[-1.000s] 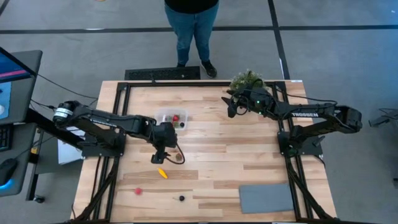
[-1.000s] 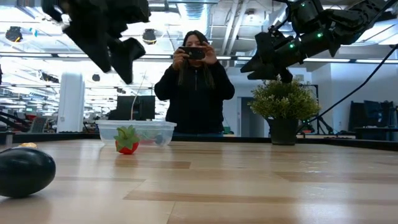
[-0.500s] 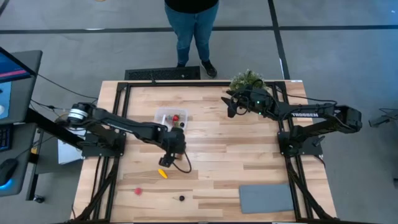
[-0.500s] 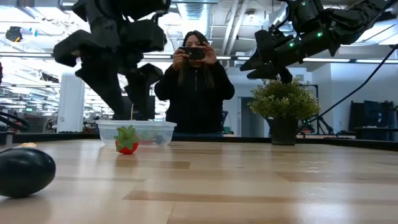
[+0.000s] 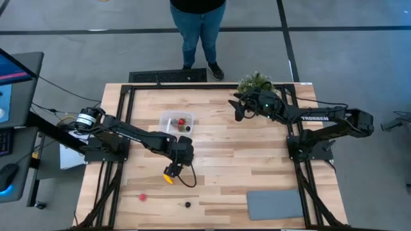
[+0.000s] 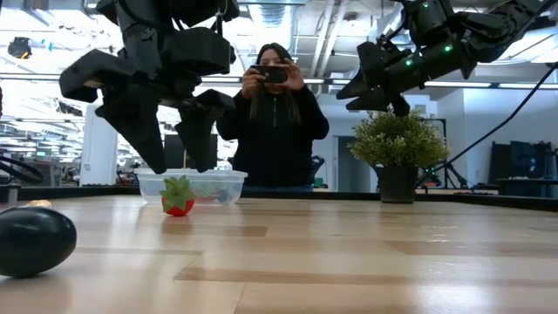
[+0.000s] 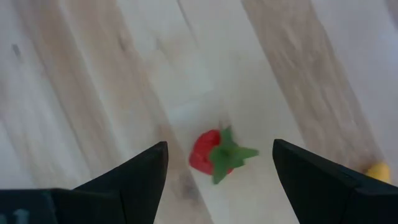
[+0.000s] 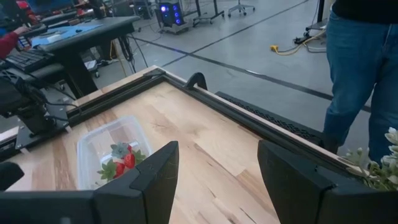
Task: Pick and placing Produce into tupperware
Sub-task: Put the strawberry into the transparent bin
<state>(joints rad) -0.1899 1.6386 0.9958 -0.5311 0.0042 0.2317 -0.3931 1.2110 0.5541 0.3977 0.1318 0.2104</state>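
In the tupperware, red strawberries

High view: overhead, straight down, whole table covered. Low view: tabletop height, level across table toward person and room. Left wrist view: close, aimed down at wood. Right wrist view: oblique, farther off. Tupperware shared by high, low, right wrist views.

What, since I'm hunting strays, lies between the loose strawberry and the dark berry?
Only bare table between strawberry and berry, shown in the high view.
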